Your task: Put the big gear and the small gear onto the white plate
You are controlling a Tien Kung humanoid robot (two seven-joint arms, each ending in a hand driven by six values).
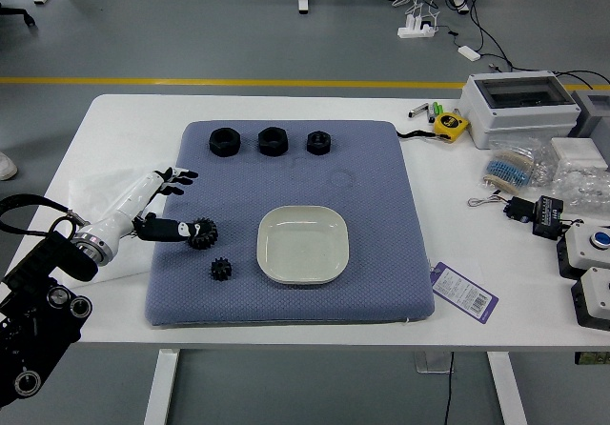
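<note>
My left hand (pixel 136 204) has its fingers released and spread, the nearer ones at the big gear (pixel 203 234), which lies by the left edge of the mat (pixel 386 196). If I close off-centre, a fingertip could shove the gear instead of gripping it. Just beside it, toward the mat's near left corner, the small gear (pixel 221 270) could get knocked if I dip low. Further right, nearer the near edge, a low carry might clip the white plate (pixel 303 245). I count one big gear, one small gear, three black nuts (pixel 273 142) along the far edge, one plate.
</note>
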